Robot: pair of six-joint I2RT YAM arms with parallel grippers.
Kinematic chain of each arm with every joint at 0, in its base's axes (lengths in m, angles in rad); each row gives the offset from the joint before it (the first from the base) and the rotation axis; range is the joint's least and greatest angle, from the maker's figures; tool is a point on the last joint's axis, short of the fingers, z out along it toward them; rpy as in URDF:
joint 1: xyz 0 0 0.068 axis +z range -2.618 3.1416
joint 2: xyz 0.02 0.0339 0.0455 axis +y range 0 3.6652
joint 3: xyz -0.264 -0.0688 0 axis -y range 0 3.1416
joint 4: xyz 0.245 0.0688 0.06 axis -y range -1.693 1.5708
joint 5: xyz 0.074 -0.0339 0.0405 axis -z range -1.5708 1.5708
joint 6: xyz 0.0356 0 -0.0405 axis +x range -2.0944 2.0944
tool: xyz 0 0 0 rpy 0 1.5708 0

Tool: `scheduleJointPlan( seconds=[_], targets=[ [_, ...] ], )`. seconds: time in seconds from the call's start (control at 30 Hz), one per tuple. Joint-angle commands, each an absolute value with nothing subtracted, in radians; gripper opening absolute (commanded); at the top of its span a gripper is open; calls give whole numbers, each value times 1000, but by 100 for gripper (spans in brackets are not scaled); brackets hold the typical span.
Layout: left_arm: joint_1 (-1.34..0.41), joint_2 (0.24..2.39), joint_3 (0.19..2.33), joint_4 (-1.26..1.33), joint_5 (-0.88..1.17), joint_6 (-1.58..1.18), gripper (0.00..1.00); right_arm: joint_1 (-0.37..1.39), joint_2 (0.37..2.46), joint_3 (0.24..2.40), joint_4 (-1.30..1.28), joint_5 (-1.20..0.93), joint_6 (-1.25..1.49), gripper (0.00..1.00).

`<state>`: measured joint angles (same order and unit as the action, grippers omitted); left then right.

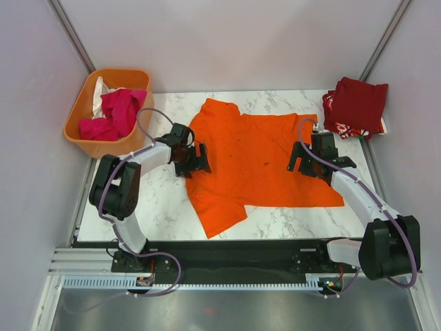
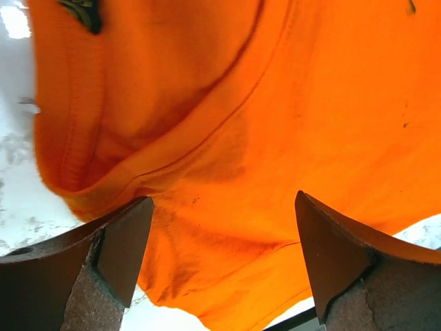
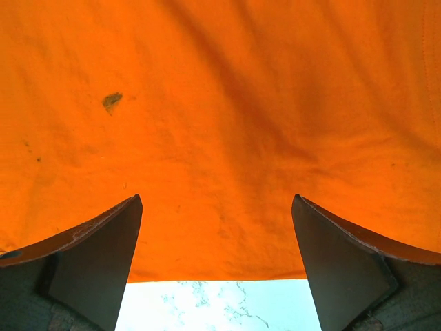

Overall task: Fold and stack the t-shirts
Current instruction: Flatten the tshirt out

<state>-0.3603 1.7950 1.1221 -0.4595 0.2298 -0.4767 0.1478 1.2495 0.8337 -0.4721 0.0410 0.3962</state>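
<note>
On the white marble bench (image 1: pixel 165 207), the plain bright orange cloth t-shirt (image 1: pixel 255 162) lies spread mid-frame; your left jaws and right jaws gape empty at its opposite edges, apparently to start folding.

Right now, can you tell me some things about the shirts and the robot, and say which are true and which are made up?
1. The orange t-shirt lies spread on the table. True.
2. The basket has nothing in it. False: magenta shirts and something white lie in it.
3. The left gripper and the right gripper are both open. True.
4. The dark red shirt pile sits at the far left corner. False: it is at the far right corner.
5. The right gripper is pinching the orange t-shirt. False: it is open above the cloth and holds nothing.
</note>
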Motion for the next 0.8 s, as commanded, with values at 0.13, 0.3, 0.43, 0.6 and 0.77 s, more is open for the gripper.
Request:
scheduleJointPlan(
  seconds=[0.13,0.3,0.43,0.6,0.77],
  targets=[
    [-183,1703,996,-439,170,-540,91,150,1232,818,-436,23,397,98],
    [-172,1620,977,-462,206,-552,92,150,1230,822,-443,26,400,98],
    [-175,1539,963,-474,268,-543,94,150,1209,824,-448,49,400,98],
    [-181,1419,999,-550,281,-511,95,149,1189,833,-465,61,413,98],
    [-189,1293,986,-714,143,-546,94,149,1135,810,-479,107,428,98]
  ],
)
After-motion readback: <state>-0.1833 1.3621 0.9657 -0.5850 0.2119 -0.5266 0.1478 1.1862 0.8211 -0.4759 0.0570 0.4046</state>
